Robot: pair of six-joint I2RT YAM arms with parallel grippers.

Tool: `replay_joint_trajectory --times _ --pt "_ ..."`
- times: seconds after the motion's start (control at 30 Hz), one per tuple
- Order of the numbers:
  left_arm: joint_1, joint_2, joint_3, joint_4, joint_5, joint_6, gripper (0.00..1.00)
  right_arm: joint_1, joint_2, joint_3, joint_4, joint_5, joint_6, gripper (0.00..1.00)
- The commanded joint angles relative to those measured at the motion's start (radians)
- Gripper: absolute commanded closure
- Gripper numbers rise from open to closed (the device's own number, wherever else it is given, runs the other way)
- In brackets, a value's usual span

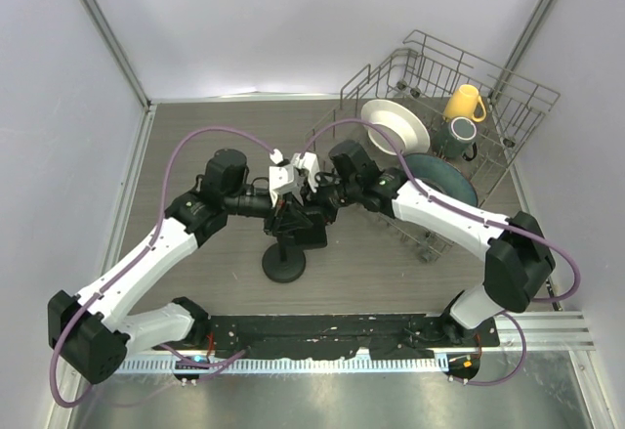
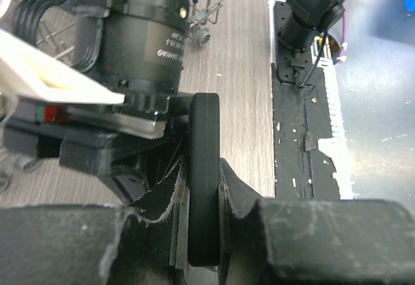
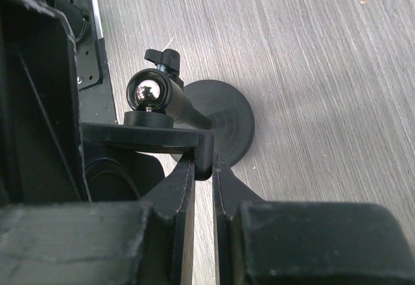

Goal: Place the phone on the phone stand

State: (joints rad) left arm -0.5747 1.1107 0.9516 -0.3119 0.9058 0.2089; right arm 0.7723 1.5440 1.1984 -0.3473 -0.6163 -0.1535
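Observation:
The phone stand's round disc base (image 1: 283,266) sits on the table centre; the right wrist view shows the disc (image 3: 227,126), the stem's shiny ball joint (image 3: 148,91) and the flat cradle (image 3: 149,139) on top. Both grippers meet just above the stand. My left gripper (image 2: 204,233) is shut on the phone (image 2: 204,161), a thin black slab seen edge-on, held right by the cradle. My right gripper (image 3: 204,168) is shut on the cradle's turned-down end lip (image 3: 205,150). In the top view the phone is lost among the black grippers (image 1: 301,216).
A grey wire dish rack (image 1: 518,92) stands at the back right with a white plate (image 1: 395,124), a teal plate (image 1: 441,175), a yellow mug (image 1: 465,104) and a green mug (image 1: 459,136). The arms' black base rail (image 1: 322,331) runs along the near edge.

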Motion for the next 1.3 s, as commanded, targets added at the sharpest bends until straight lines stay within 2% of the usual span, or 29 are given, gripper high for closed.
replay_joint_trajectory --times 0.0,0.07,0.2,0.23,0.3,0.33,0.37,0.43,0.47,0.57,0.6,0.7,0.77,0.83,0.9,0.97,1.07,1.17,1.27 --pt "0.007 -0.081 0.01 0.017 -0.15 -0.067 1.0 -0.008 -0.088 -0.028 0.111 0.07 0.045 0.99" --pt "0.006 -0.133 -0.004 0.042 -0.272 -0.144 1.0 -0.008 -0.104 -0.049 0.172 0.179 0.116 0.99" --pt "-0.027 -0.256 -0.088 0.037 -0.623 -0.284 1.0 0.033 -0.18 -0.167 0.339 0.386 0.261 0.99" --pt "-0.04 -0.277 -0.102 0.03 -0.786 -0.317 1.0 0.085 -0.186 -0.181 0.359 0.514 0.284 0.99" --pt "-0.091 -0.322 -0.126 -0.012 -0.978 -0.35 1.0 0.146 -0.202 -0.23 0.447 0.68 0.328 1.0" --pt "-0.109 -0.33 -0.125 -0.035 -1.146 -0.362 1.0 0.218 -0.206 -0.244 0.499 0.886 0.345 0.99" --pt "-0.146 -0.333 -0.123 -0.077 -1.251 -0.371 1.0 0.246 -0.205 -0.256 0.514 0.97 0.362 0.99" --pt "-0.175 -0.336 -0.117 -0.108 -1.382 -0.373 1.0 0.303 -0.193 -0.275 0.55 1.131 0.387 0.99" --pt "-0.192 -0.341 -0.123 -0.108 -1.436 -0.352 1.0 0.349 -0.187 -0.276 0.551 1.258 0.396 0.99" --pt "-0.215 -0.356 -0.146 -0.089 -1.484 -0.304 1.0 0.438 -0.173 -0.258 0.55 1.433 0.416 0.99" --pt "-0.217 -0.345 -0.145 -0.09 -1.496 -0.296 1.0 0.462 -0.165 -0.234 0.548 1.552 0.408 0.99" --pt "-0.218 -0.316 -0.131 -0.121 -1.542 -0.312 1.0 0.586 -0.113 -0.157 0.535 1.732 0.341 0.99" --pt "-0.218 -0.301 -0.135 -0.112 -1.532 -0.316 1.0 0.625 -0.091 -0.131 0.522 1.774 0.339 0.99" --pt "-0.218 -0.285 -0.14 -0.098 -1.544 -0.322 1.0 0.671 -0.068 -0.065 0.437 1.836 0.373 0.99" --pt "-0.218 -0.279 -0.146 -0.084 -1.529 -0.318 1.0 0.705 -0.048 -0.03 0.413 1.871 0.394 0.99" --pt "-0.224 -0.285 -0.166 -0.032 -1.524 -0.338 1.0 0.713 -0.047 -0.016 0.322 1.857 0.513 0.99" --pt "-0.241 -0.247 -0.182 0.03 -1.521 -0.376 1.0 0.743 -0.032 -0.016 0.281 1.837 0.603 0.99" --pt "-0.255 -0.183 -0.172 0.04 -1.515 -0.385 1.0 0.768 -0.059 -0.06 0.312 1.813 0.611 0.99" --pt "-0.26 -0.193 -0.175 0.068 -1.46 -0.373 1.0 0.756 -0.099 -0.086 0.288 1.797 0.617 0.99"
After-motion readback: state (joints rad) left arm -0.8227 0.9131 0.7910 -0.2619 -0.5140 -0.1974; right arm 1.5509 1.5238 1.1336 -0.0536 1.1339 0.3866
